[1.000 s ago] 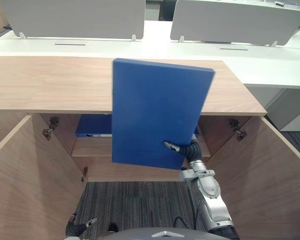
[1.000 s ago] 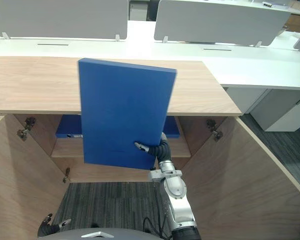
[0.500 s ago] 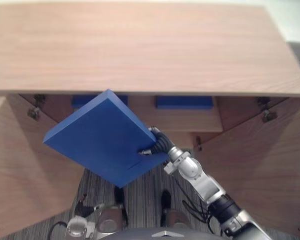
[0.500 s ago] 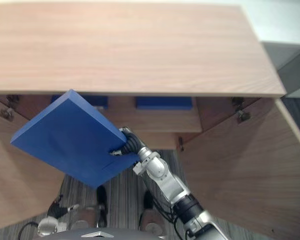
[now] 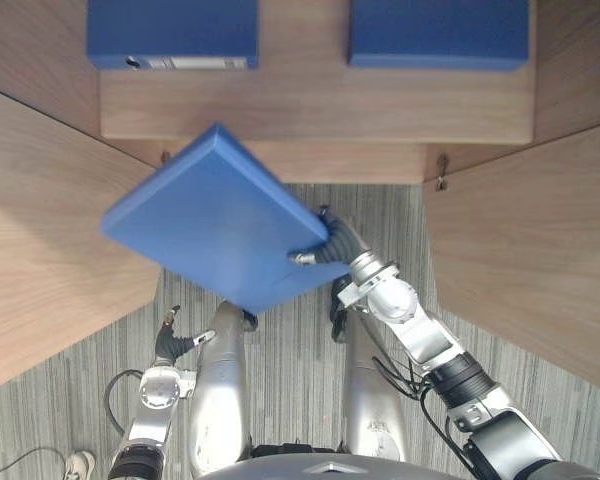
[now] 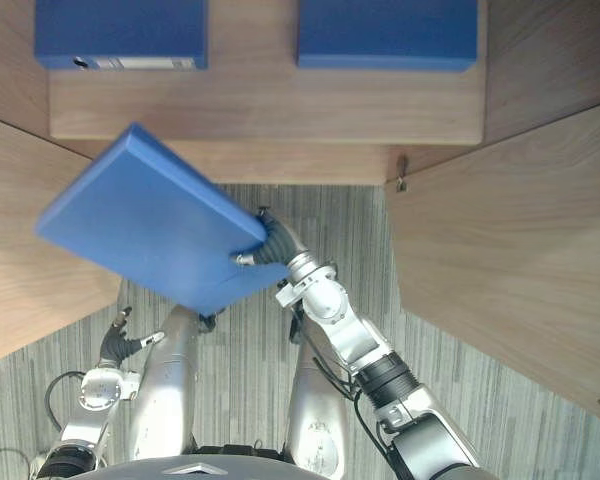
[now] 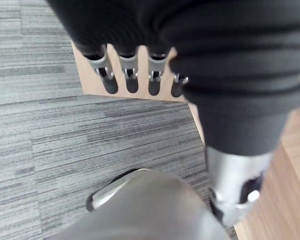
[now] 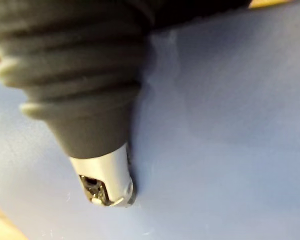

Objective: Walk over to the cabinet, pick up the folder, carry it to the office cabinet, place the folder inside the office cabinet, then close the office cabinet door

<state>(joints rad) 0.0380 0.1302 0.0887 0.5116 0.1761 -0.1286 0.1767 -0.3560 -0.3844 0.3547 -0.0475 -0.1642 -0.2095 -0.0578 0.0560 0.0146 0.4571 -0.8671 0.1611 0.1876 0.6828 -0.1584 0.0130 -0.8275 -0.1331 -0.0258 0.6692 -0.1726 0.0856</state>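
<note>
The right hand (image 5: 332, 243) pinches the blue folder (image 5: 215, 225) by one corner, thumb on top, fingers probably beneath. It hangs tilted, in front of the shelf (image 5: 310, 105) holding 2 folders (image 5: 170, 30). Level it first, then feed it between the open doors (image 5: 520, 250); the left hand (image 5: 173, 340) hangs slack, fingers loose.

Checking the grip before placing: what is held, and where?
The right hand pinches the blue folder by one corner; the left hand holds nothing.
</note>
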